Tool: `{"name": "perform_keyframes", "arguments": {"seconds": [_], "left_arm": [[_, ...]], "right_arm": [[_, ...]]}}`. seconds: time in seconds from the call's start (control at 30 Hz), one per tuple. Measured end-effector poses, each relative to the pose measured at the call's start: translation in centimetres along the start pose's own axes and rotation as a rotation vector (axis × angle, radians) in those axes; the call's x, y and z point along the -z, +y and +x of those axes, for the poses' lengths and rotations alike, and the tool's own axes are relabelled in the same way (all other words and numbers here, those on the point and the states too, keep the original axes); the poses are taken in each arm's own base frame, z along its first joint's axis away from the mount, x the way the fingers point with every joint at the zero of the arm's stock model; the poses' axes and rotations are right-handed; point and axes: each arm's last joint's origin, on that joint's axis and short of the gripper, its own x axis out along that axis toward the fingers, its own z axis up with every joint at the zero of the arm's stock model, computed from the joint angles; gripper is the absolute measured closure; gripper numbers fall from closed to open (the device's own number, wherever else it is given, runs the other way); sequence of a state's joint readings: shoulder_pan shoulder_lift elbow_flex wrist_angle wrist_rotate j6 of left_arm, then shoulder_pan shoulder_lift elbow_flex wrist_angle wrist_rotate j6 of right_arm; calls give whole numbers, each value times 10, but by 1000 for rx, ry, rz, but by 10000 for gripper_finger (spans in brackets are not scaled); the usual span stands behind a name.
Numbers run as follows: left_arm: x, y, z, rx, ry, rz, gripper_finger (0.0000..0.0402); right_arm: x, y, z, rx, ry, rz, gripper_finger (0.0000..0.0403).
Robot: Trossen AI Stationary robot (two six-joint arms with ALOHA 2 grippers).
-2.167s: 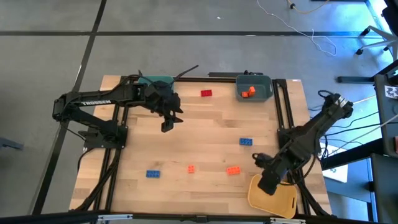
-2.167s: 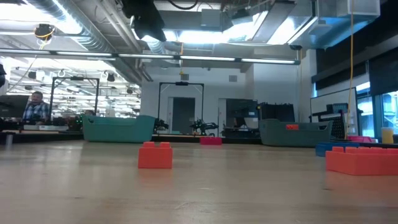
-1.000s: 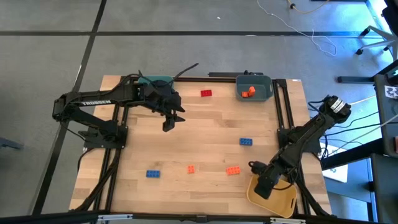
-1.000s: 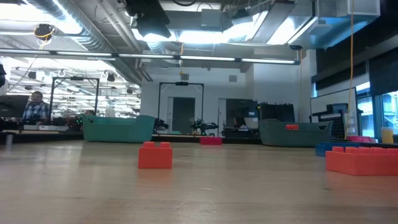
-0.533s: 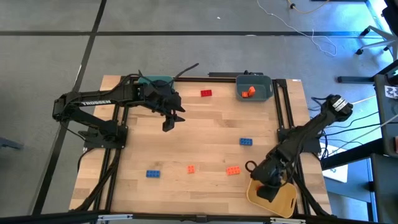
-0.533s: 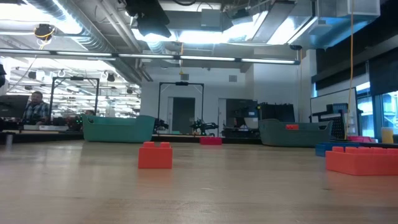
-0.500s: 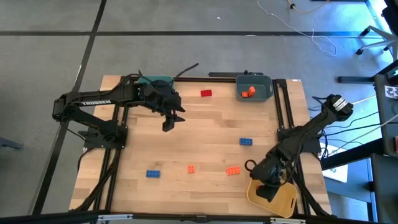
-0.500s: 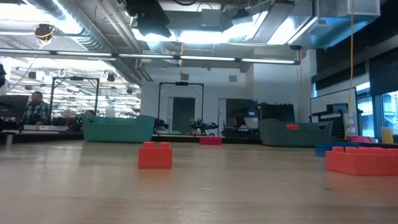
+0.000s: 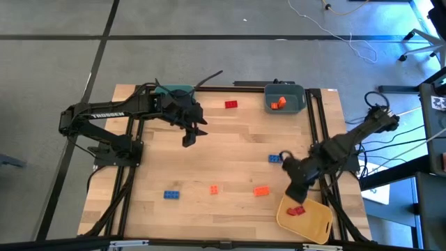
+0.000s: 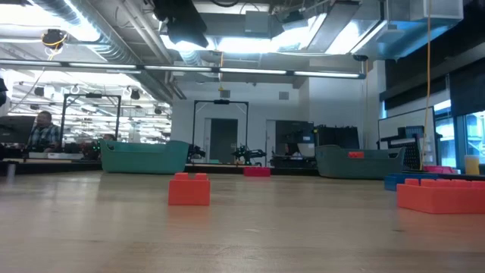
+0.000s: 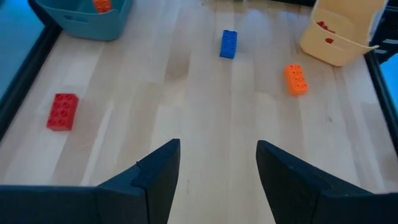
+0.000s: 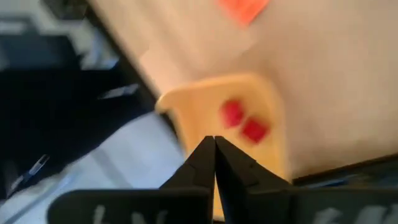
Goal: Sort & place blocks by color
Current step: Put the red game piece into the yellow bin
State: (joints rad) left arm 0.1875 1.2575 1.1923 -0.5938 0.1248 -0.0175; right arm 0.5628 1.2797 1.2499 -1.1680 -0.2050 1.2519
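Loose blocks lie flat on the wooden table: a red one [image 9: 231, 104], a blue one [image 9: 171, 194], a small orange one [image 9: 214, 189], an oblong orange one [image 9: 260, 190] and a blue one [image 9: 274, 159] beside my right arm. Two red blocks [image 12: 242, 122] lie in the yellow bin [image 9: 313, 223]. Orange blocks [image 9: 278, 102] lie in the grey-blue bin [image 9: 298, 97]. My right gripper [image 9: 295, 196] hangs shut and empty above the yellow bin's far rim [image 12: 214, 146]. My left gripper [image 9: 187, 141] hovers open and empty over the table's far left part [image 11: 217, 158].
A teal bin [image 9: 175, 90] stands at the far edge, partly under my left arm. The yellow bin sits at the near right corner, the grey-blue bin at the far right. Bare wood lies between the loose blocks in the table's middle.
My right gripper has risen higher above the yellow bin and drawn toward the table's far edge, tipping less steeply down. The red blocks it covered now show lying in the bin. My left arm has kept still.
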Motion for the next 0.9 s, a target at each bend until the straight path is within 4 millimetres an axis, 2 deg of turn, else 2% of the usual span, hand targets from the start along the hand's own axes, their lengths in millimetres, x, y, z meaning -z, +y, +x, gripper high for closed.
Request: {"name": "perform_keyframes", "arguments": {"seconds": [0.13, 0.3, 0.6, 0.77, 0.9], "left_arm": [[0, 2, 0, -60, -3, -5, 198], [0, 7, 6, -91, 2, -15, 198], [-14, 40, 42, -123, -120, 33, 198], [-19, 70, 65, -200, -195, 92, 198], [-13, 96, 88, -254, -185, 112, 198]], "right_arm": [[-3, -5, -33, 124, -148, 12, 399], [-10, -17, -59, 240, -261, 67, 397], [-43, -38, -75, 362, -365, 36, 399], [-63, -54, -85, 455, -417, -2, 398], [-78, -67, -92, 497, -433, -37, 398]]}}
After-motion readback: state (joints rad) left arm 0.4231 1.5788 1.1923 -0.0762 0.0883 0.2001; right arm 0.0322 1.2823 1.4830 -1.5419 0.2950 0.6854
